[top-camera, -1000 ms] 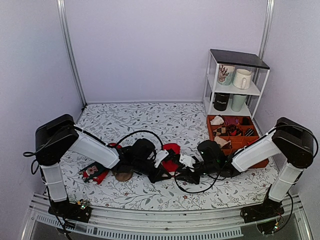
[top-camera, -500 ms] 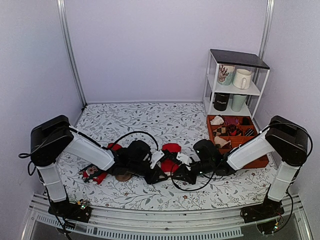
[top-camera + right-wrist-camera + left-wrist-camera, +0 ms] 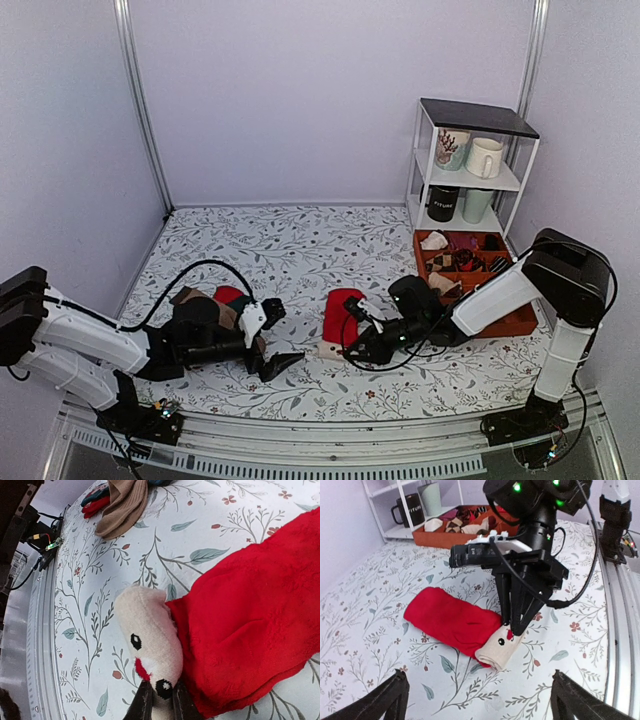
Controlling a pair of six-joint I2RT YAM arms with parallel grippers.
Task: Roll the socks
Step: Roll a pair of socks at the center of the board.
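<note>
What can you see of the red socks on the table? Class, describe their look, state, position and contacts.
The socks look like soft, fuzzy knit, bright red with a pale beige end that bears small black eyes and a red mark. They lie flat on the flower-patterned table, apparently stacked as one bundle, not yet rolled. The right gripper comes down on the beige end and pinches it. Nothing else touches them.

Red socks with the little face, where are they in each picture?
Top external: the red socks lie just below the middle.
Left wrist: the socks are at the picture's centre.
Right wrist: the socks fill the right side.
Shared landmark: the right tool pinching the socks' beige end.
</note>
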